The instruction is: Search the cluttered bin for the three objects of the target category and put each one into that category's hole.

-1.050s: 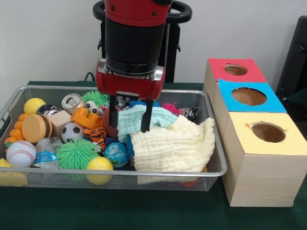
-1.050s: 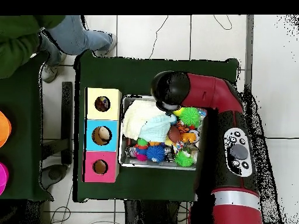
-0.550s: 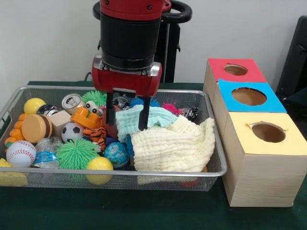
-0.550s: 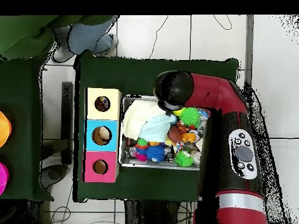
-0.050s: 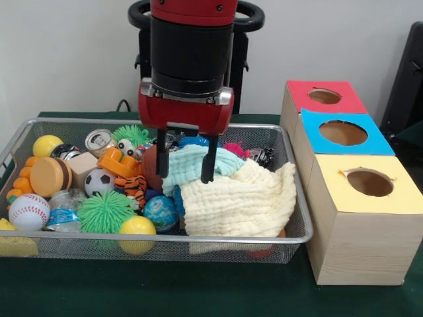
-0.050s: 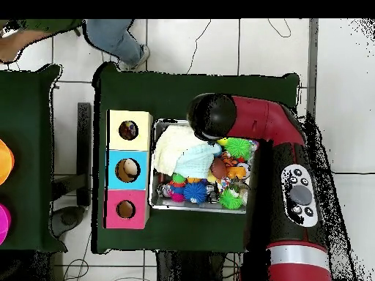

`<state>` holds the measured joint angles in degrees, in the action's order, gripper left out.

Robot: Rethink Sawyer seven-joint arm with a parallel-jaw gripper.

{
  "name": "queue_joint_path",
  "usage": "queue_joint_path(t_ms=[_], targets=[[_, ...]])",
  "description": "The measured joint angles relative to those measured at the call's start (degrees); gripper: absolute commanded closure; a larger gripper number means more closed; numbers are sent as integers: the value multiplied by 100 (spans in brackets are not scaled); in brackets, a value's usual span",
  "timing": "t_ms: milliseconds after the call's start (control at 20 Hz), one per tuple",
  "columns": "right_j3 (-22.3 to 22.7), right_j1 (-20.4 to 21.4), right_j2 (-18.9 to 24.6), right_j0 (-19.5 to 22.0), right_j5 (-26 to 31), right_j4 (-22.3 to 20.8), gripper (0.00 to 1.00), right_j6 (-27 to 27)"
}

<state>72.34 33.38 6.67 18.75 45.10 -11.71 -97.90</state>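
Two cloths, one teal [image 5: 192,165] and one cream [image 5: 241,198], lie heaped over the right half of the bin [image 5: 291,228], covering whatever sits beneath; a judgement: they must be shifted or picked for the search to go on. The gripper [image 5: 186,173] hangs with fingers spread, hovering above the bin's contents, not yet placed to pinch the teal cloth. Balls, a can [image 5: 99,140] and toys crowd the bin's left side. Three boxes stand just beside the bin on the worktop [image 5: 198,290], holes up: red [image 5: 325,96], blue [image 5: 343,133], yellow [image 5: 369,182]. Which category is wanted cannot be told.
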Motion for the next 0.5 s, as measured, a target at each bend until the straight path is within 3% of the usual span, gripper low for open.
queue_joint_path(t_ms=[500], targets=[[173,118,-5,-162,-1,-5,0,0]])
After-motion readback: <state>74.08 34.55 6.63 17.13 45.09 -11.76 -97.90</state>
